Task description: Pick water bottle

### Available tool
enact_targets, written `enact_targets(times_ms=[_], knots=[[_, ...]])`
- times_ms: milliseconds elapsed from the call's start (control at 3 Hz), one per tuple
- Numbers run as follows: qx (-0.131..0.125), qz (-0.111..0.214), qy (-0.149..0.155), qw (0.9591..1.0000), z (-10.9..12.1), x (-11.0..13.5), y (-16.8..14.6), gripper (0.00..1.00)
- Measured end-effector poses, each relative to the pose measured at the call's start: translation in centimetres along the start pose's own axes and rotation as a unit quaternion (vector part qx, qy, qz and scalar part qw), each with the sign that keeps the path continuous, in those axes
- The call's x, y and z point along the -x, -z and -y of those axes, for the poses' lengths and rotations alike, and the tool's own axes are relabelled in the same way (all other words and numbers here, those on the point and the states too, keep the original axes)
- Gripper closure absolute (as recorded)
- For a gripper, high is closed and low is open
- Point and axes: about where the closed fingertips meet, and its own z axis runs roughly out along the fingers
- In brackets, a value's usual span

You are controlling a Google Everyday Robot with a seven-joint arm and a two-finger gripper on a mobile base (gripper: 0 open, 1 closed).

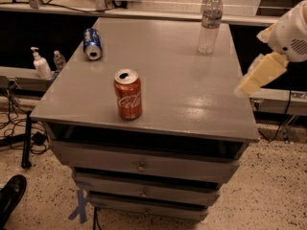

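Observation:
The water bottle [210, 23] is tall, clear plastic with a white cap and a pale label band. It stands upright at the far right of the grey cabinet top [177, 80]. My gripper [256, 75], cream-coloured under a white arm housing, hangs at the right edge of the view. It is just off the cabinet's right side, nearer to me than the bottle and apart from it. Nothing shows in the gripper.
A red cola can [128, 94] stands upright near the front left. A blue can [92, 43] lies on its side at the far left. A white pump bottle [41, 64] and a tiny clear bottle [59, 60] sit on a ledge to the left. The cabinet has drawers [141, 166] below.

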Motion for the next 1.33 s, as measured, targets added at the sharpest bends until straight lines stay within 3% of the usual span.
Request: enact_targets(times_ms=[333, 667, 1000, 1333], knots=[[-0.027, 0.070, -0.044, 0.9962, 3.8, 1.1, -2.6, 0.00], [-0.054, 0.143, -0.072, 0.9856, 7.3, 3.5, -4.9, 0.00], [-0.087, 0.200, -0.094, 0.9714, 10.4, 6.1, -7.0, 0.00], [-0.087, 0.200, -0.094, 0.9714, 10.4, 6.1, -7.0, 0.00]])
